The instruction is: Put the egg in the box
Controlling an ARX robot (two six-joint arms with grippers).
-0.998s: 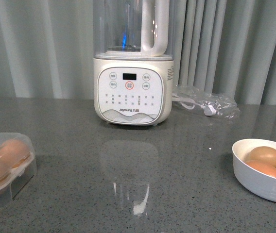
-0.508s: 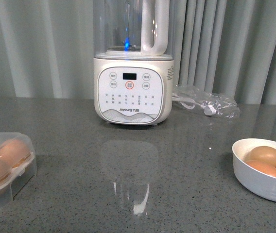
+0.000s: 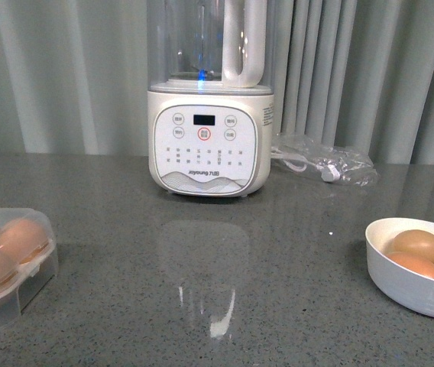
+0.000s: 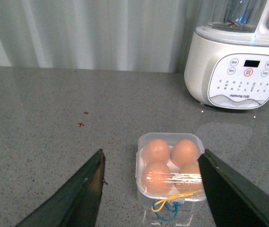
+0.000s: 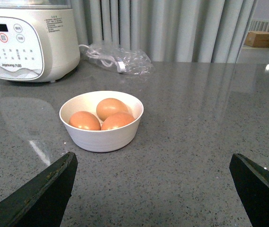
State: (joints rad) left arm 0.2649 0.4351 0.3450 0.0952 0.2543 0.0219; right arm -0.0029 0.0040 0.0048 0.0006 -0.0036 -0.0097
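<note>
So the eggs (image 5: 108, 107) left to move are three orange-brown ones sitting in a white bowl (image 5: 102, 137), all touching each other. No way to say which of the three is "the" egg, they look identical. In the front view the bowl (image 3: 400, 287) is off to the right of the blender (image 3: 209, 149) and nearer the camera, with bare counter in between.

The box (image 4: 171, 172) is on the opposite side of the blender, also nearer the camera and well apart from the bowl. It's a clear frosty case with four eggs in it, two by two, and its lid looks closed over them. There's a bit of yellow and blue wire or string at one edge of it. From the front view only part of the box (image 3: 11, 264) shows at the frame edge.

Left gripper (image 4: 151, 189) hangs above the counter with its fingers (image 4: 80, 191) spread wide, the box sitting between them in the wrist view, nothing touching. Right gripper (image 5: 153, 184) is the same deal: fingers (image 5: 44, 189) far apart, holding nothing, bowl ahead of it and apart from it.

Behind the bowl, just beside the blender, there's a crumpled clear plastic bag (image 5: 118, 57) with a white cable in it. Grey curtains (image 3: 370, 69) hang behind the blender, and it all sits on a grey speckled counter (image 3: 278, 252).
</note>
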